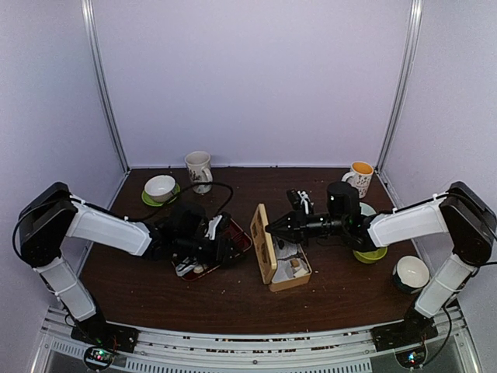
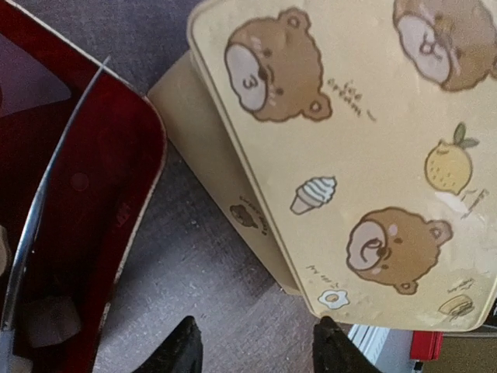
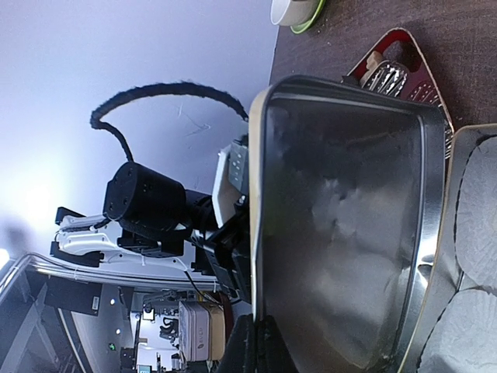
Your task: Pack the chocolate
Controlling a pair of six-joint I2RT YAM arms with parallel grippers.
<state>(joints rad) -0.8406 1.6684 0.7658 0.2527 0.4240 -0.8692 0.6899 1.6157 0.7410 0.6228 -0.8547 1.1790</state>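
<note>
Chocolate pieces (image 1: 296,266) sit in the open tin (image 1: 292,285); left claw (image 2: 258,351) apart, right claw (image 1: 270,228) closed at its lid (image 1: 264,245).

A robotics lab booth. Pale walls (image 1: 256,78) and aluminium posts (image 1: 105,85) enclose the dark counter (image 1: 233,299) on three sides. A slotted metal rail (image 1: 256,342) edges the counter's near side.

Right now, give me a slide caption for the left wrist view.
Open left pincer above the table, between a red tray holding silver tongs and a bear-print lid.
</note>
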